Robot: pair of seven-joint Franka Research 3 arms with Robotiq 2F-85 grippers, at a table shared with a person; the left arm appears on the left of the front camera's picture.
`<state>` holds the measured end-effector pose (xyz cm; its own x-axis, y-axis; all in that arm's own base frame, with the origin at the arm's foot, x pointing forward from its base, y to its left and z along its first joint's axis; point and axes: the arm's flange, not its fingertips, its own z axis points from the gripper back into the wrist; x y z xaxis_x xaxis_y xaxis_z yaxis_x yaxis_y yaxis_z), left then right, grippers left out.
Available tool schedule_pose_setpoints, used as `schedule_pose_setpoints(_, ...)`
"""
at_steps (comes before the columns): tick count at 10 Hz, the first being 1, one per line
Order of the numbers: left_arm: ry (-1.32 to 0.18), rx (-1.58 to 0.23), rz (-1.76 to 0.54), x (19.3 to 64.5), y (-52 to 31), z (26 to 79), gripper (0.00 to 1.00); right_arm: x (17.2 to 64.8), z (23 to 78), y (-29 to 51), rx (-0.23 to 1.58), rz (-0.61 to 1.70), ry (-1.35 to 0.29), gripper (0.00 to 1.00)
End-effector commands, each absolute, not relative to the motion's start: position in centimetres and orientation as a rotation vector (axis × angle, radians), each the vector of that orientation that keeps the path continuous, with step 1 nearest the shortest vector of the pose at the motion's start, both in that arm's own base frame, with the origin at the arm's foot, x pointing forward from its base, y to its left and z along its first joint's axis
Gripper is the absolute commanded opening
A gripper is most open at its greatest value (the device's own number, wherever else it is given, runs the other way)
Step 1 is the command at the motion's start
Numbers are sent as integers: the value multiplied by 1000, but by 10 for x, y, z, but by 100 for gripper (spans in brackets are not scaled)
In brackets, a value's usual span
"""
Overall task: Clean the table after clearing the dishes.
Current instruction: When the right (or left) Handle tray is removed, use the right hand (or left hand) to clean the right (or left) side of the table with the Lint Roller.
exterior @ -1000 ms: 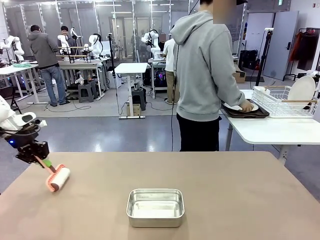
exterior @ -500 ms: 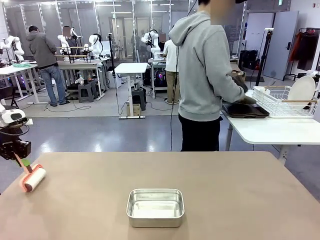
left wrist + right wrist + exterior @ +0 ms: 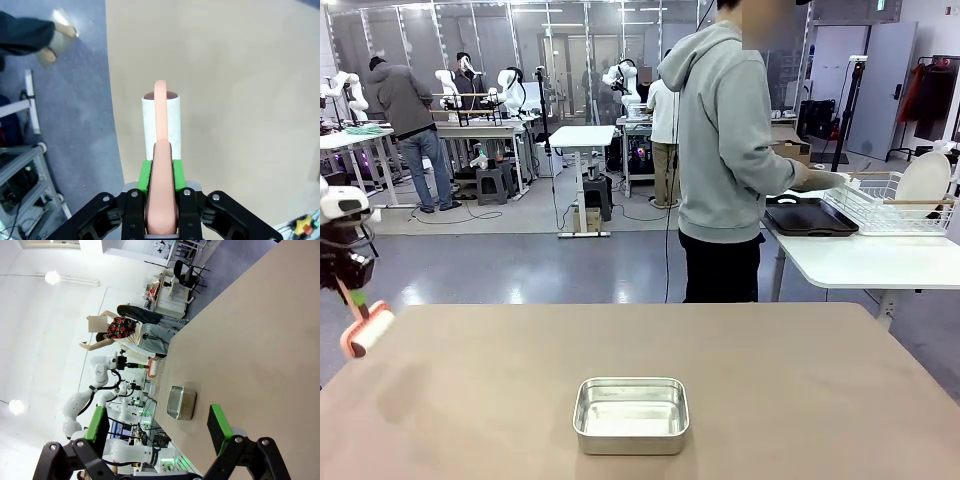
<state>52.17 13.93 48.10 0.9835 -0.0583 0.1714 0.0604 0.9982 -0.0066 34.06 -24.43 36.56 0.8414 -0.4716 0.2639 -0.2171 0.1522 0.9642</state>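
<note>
You are in a busy lab, looking across a broad tan table (image 3: 750, 390) at a person (image 3: 725, 150) who has turned to a white side table (image 3: 865, 262), where a dark tray (image 3: 810, 217) lies beside a wire rack (image 3: 880, 205). On your table, a small steel pan (image 3: 631, 414) sits near the front edge. The left gripper (image 3: 161, 197) is clamped on the pink handle of a lint roller (image 3: 367, 330), held just above the table's left edge. Expect the roller to feel light, its handle stiff, its paper drum tacky and inclined to drag. The grip low on the handle looks right. The right gripper (image 3: 157, 427) hangs spread wide, holding nothing.
</note>
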Motion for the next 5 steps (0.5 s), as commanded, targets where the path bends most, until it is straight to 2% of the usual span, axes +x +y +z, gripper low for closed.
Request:
schedule_pose_setpoints(1, -202, 27, -61, 498, 114, 517, 21, 340, 371, -244, 1438, -210, -583, 100)
schedule_pose_setpoints(5, -201, 4, -75, 513, 124, 510, 21, 340, 371, -244, 1438, -210, -583, 100)
